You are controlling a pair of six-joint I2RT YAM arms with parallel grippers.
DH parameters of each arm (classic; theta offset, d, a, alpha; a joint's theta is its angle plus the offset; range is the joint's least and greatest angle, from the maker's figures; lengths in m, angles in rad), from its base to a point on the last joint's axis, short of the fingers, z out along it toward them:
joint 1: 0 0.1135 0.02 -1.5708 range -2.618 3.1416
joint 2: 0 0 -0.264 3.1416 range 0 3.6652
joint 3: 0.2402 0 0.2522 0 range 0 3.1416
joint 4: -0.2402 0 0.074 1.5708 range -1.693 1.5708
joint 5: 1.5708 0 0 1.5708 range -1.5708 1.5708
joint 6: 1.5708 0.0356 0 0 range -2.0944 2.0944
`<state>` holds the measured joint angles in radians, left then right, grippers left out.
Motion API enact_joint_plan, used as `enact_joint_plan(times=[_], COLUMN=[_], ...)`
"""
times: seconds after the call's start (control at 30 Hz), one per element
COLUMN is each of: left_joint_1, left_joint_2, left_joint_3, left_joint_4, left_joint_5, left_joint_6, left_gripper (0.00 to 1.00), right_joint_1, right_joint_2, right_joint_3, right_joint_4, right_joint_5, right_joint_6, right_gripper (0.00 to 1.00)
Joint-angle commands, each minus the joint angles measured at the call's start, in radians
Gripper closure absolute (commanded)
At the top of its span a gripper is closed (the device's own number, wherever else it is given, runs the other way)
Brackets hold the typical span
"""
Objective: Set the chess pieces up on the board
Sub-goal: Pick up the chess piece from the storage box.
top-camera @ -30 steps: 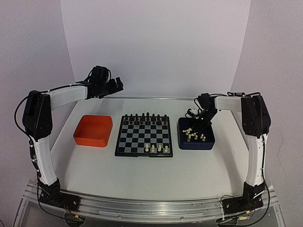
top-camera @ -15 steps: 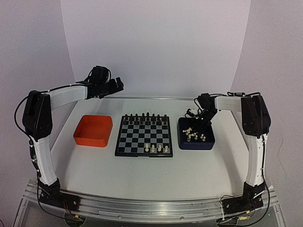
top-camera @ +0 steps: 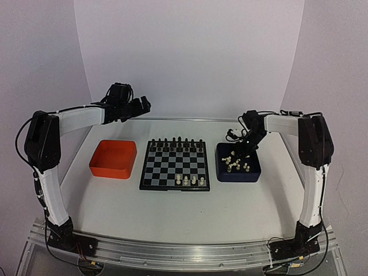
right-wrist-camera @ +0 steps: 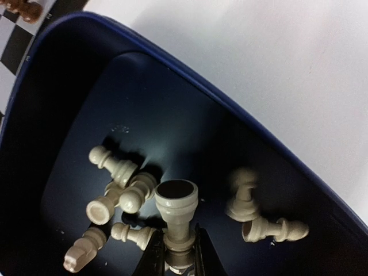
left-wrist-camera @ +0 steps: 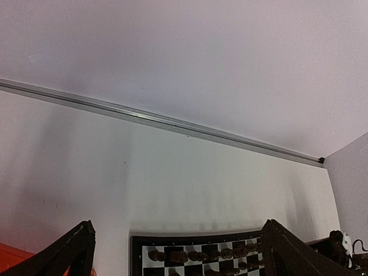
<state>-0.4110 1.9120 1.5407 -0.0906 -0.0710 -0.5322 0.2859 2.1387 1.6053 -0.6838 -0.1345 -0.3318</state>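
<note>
The board (top-camera: 175,165) lies mid-table, black chessmen along its far rows and several cream-white pieces (top-camera: 190,180) on its near row. More cream-white pieces (top-camera: 237,163) lie in the dark blue tray (top-camera: 253,175) right of it. In the right wrist view my right gripper (right-wrist-camera: 176,250) is shut on one cream-white piece (right-wrist-camera: 177,208), held base-outward over the tray floor (right-wrist-camera: 172,121), with loose pieces (right-wrist-camera: 118,192) around it. My right gripper (top-camera: 248,148) is down in the tray. My left gripper (top-camera: 140,106) is raised behind the board's far left, fingers (left-wrist-camera: 69,253) wide apart and empty.
An orange tray (top-camera: 114,158) stands left of the board. The table's back edge rail (left-wrist-camera: 172,121) runs behind. The board's far row of dark pieces (left-wrist-camera: 201,255) shows at the bottom of the left wrist view.
</note>
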Motion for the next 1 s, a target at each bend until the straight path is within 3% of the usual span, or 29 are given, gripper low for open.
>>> enact_joint_plan(times=[0.0,0.23,0.47,0.7,0.97], left_joint_1=[0.004,0.003,-0.002,-0.063,-0.224], left_joint_2=[-0.073,-0.097,-0.114,-0.058,0.070], left_joint_3=[-0.022,-0.047,-0.050,0.016,0.147], left_joint_4=[0.078,0.083,0.082,0.044,-0.034], left_joint_5=[0.036,0.064,0.181,0.382,0.693], left_joint_6=[-0.001,-0.015,-0.012,0.053,0.160], left_gripper=[0.00,0.00,0.00,0.00,0.00], right_joint_1=[-0.004,-0.004,-0.004,-0.002,0.037], right_joint_2=[-0.088,-0.123,-0.219,-0.312,-0.384], right_joint_3=[-0.011,-0.027,-0.042,-0.075,-0.122], right_joint_4=[-0.014,-0.014,-0.017,-0.019,-0.021], right_joint_5=[-0.015,-0.031,-0.119,-0.348,-0.532], right_joint_6=[-0.021,-0.032,-0.040,-0.051,-0.151], right_gripper=[1.00,1.00,1.00,1.00,1.00])
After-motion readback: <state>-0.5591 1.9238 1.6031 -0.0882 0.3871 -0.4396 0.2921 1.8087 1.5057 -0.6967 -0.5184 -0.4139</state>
